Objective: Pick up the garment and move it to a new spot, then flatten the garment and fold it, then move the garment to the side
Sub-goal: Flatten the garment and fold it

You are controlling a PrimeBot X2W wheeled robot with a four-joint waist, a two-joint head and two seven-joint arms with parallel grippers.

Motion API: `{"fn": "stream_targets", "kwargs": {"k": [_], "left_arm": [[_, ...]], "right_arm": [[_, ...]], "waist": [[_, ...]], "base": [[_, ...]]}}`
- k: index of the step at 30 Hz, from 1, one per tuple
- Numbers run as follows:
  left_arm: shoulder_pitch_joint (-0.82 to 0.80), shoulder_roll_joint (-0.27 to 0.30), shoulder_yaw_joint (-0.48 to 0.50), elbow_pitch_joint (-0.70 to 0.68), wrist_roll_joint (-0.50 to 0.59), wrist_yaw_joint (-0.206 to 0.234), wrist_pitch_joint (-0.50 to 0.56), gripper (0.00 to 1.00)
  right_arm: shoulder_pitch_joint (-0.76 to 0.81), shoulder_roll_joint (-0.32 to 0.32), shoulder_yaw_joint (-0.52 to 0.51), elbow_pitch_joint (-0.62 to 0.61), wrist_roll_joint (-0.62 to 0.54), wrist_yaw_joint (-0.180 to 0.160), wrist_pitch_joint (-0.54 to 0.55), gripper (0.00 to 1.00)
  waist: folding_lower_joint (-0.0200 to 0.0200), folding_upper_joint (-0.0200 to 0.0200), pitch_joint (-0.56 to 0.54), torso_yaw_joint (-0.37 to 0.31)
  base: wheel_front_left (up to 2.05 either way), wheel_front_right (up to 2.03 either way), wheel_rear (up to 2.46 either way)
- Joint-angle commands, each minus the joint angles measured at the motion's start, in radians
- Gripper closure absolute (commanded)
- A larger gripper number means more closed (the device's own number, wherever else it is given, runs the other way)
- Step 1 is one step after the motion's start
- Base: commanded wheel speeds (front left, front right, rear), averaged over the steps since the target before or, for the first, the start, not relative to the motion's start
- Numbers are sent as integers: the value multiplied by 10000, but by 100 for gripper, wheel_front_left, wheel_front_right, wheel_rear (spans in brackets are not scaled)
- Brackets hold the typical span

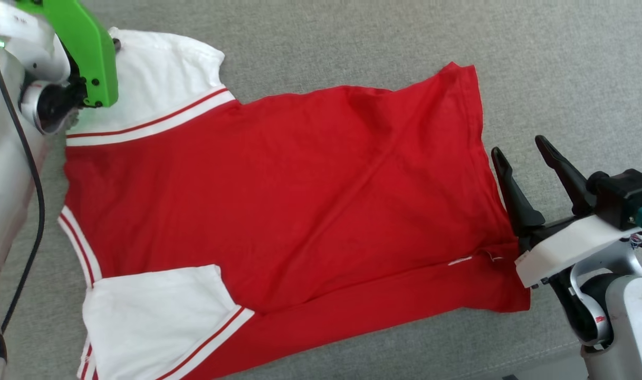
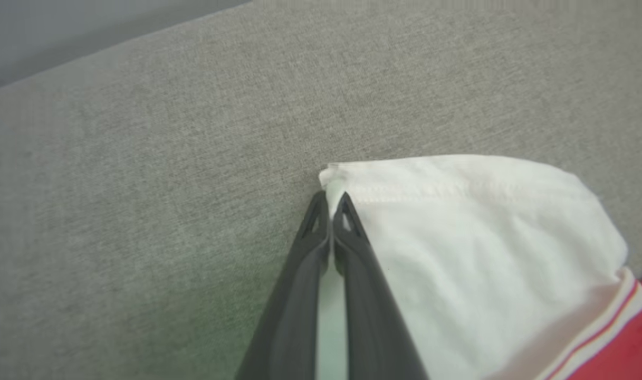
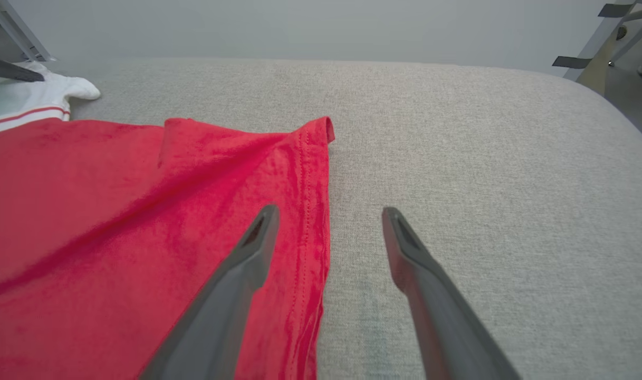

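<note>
The garment (image 1: 299, 200) lies spread on the grey surface, plain red side up, with white sleeves and red-striped trim at the left. In the left wrist view my left gripper (image 2: 330, 203) is shut on the corner of the far white sleeve (image 2: 458, 237), and a strip of white cloth shows between its fingers. In the head view a green wrist cover (image 1: 83, 47) hides those fingers. My right gripper (image 1: 520, 146) stands open at the garment's right hem. In the right wrist view my right gripper (image 3: 330, 211) has one finger above the red cloth (image 3: 115, 211) and the other above bare surface.
The grey fabric surface (image 1: 510, 53) stretches beyond the garment at the top and right. Its rounded edge (image 3: 611, 105) shows in the right wrist view, with metal stand legs (image 3: 616, 26) past it. A black cable (image 1: 36, 211) hangs along my left arm.
</note>
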Motion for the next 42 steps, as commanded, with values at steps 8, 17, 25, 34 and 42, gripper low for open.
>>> {"fn": "stream_targets", "kwargs": {"k": [8, 17, 25, 34, 42], "left_arm": [[558, 178, 155, -596, -250, -28, -1535, 100], [1435, 721, 233, -2283, -316, 161, -2173, 100], [2755, 1389, 252, -5419, -407, 1198, -2185, 100], [3467, 1820, 221, -7830, -344, 2094, -2047, 100], [3389, 1806, 237, -8631, -233, 2251, -2123, 100]], "right_arm": [[-10, -654, -168, 203, 251, -7, 1203, 0], [-379, -1383, -242, 322, 791, -7, 3344, 0], [-2141, -2011, -400, 788, 1544, -7, 6963, 0], [-4514, -1794, -287, 2395, 1308, -7, 9066, 0], [-5478, -1853, 268, 4459, 603, -7, 8962, 0]], "waist": [[-1, -1, -1091, 915], [-1, -1, -1520, 1604], [-1, -1, -1310, 2140], [-1, -1, -958, 2645], [-1, -1, -486, 3076]], "base": [[0, 0, 0], [0, 0, 0], [0, 0, 0], [0, 0, 0], [0, 0, 0]]}}
